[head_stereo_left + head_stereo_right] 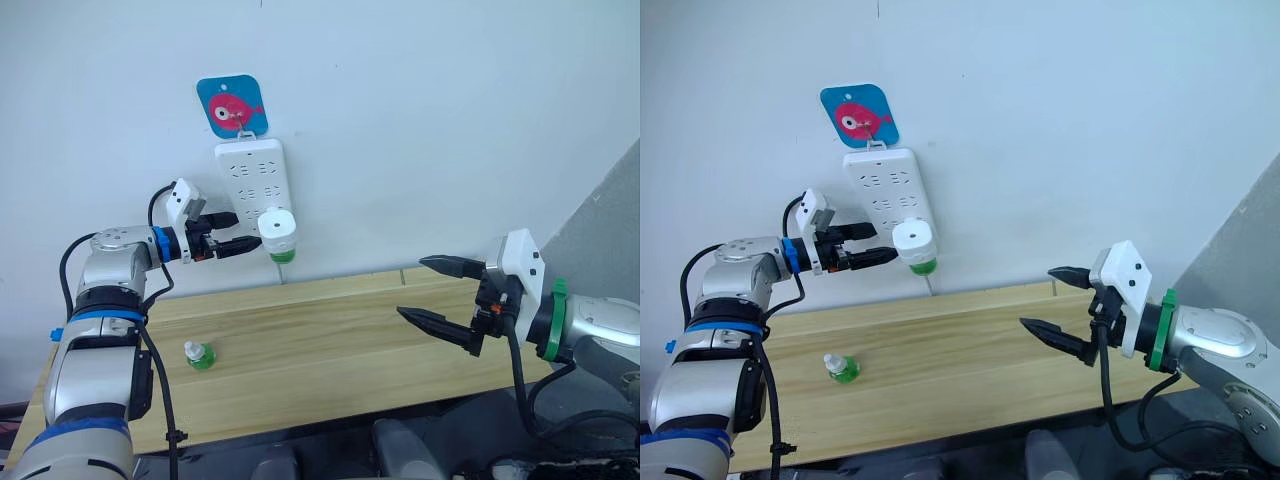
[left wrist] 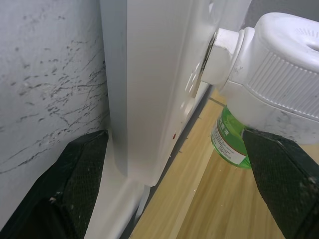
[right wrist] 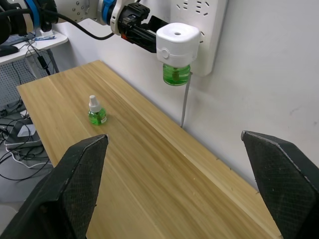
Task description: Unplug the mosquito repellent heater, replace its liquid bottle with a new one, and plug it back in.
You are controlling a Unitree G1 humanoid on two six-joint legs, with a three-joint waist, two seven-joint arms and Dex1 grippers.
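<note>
power strip (image 1: 255,183) close behind heater (image 1: 276,228)

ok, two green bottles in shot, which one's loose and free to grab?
The capped green bottle standing alone on the wooden table, near the robot's left side. The other bottle hangs under the white heater, plugged into the wall power strip.

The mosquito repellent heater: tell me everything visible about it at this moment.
The mosquito repellent heater is a small white rounded plastic unit with a ribbed side and a vented top. It is plugged into the lower part of the white power strip on the wall, above the wooden table. A green liquid bottle hangs beneath it. The left gripper is open beside it, not gripping.
</note>
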